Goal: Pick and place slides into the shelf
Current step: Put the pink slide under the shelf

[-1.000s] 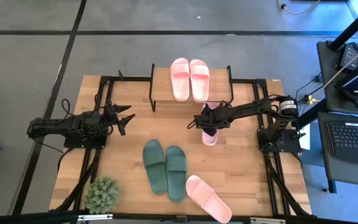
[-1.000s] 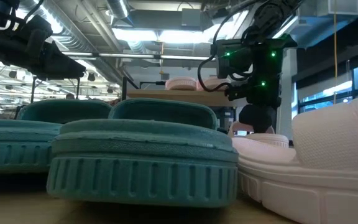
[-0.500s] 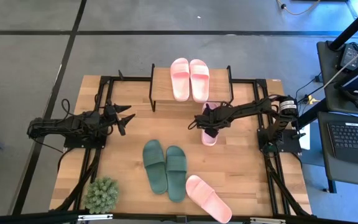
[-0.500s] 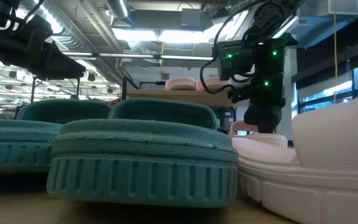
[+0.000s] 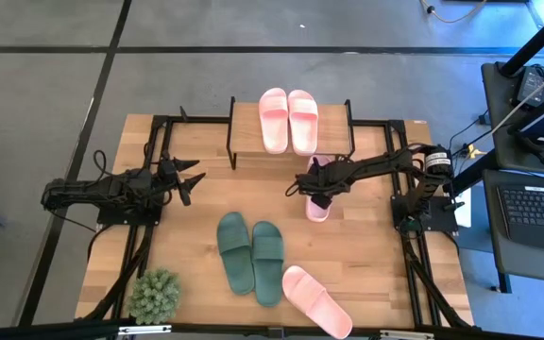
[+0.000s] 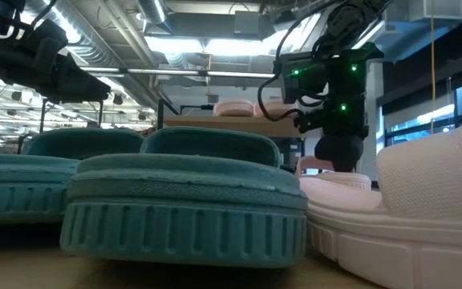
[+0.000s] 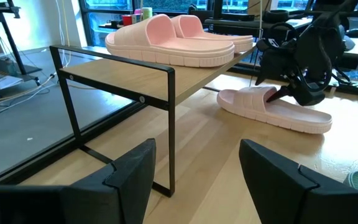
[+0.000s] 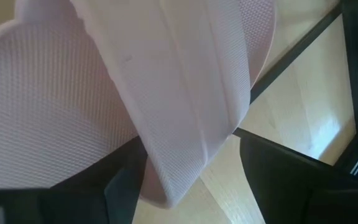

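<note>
Wooden tabletop [image 5: 366,255], high view: small black-framed shelf [image 5: 244,132] bearing two pink foam slides [image 5: 288,120]; third pink slide [image 5: 318,206] beside the shelf under the right gripper [image 5: 315,192]; green pair [image 5: 250,255] and fourth pink slide [image 5: 316,301] nearer front. Left gripper [image 5: 189,179] idle, fingers spread.

Right wrist view: fingers straddle the pink strap [image 8: 166,93]; contact possibly not made.

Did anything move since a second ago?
Only a little: the right gripper shifted slightly over the pink slide by the shelf, jaws astride its strap. The left gripper, the green slides and the other pink ones stayed put.
</note>
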Action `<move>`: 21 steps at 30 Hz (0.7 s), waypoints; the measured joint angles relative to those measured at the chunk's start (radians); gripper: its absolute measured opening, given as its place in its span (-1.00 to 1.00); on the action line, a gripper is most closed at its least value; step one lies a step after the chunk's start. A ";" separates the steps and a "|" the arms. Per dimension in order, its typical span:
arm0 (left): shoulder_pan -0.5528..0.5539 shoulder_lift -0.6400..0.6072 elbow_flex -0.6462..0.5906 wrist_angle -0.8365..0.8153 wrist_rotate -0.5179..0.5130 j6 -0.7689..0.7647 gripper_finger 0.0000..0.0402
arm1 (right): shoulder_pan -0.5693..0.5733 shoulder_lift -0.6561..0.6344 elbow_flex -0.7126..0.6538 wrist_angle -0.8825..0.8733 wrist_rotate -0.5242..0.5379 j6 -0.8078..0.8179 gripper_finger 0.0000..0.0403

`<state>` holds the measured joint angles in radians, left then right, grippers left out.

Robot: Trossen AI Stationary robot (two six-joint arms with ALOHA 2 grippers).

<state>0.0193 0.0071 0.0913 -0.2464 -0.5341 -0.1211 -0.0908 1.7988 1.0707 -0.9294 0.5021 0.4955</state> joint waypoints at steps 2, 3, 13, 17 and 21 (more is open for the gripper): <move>0.000 0.000 0.000 0.000 0.000 0.000 0.12 | 0.000 0.000 0.016 -0.020 -0.009 0.000 0.30; 0.000 0.000 0.000 0.000 0.000 0.000 0.12 | 0.002 0.000 0.027 -0.030 -0.010 0.000 0.30; 0.000 0.000 0.000 0.000 0.000 0.000 0.12 | 0.015 0.000 0.141 -0.130 -0.021 0.001 0.30; 0.000 0.000 0.000 0.000 0.000 0.001 0.12 | 0.027 0.000 0.160 -0.166 -0.048 0.020 0.30; 0.000 0.000 0.000 0.000 0.000 0.001 0.12 | 0.043 0.000 0.169 -0.177 -0.102 0.020 0.30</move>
<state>0.0193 0.0072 0.0911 -0.2466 -0.5340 -0.1204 -0.0475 1.7988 1.2392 -1.1065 0.4001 0.5160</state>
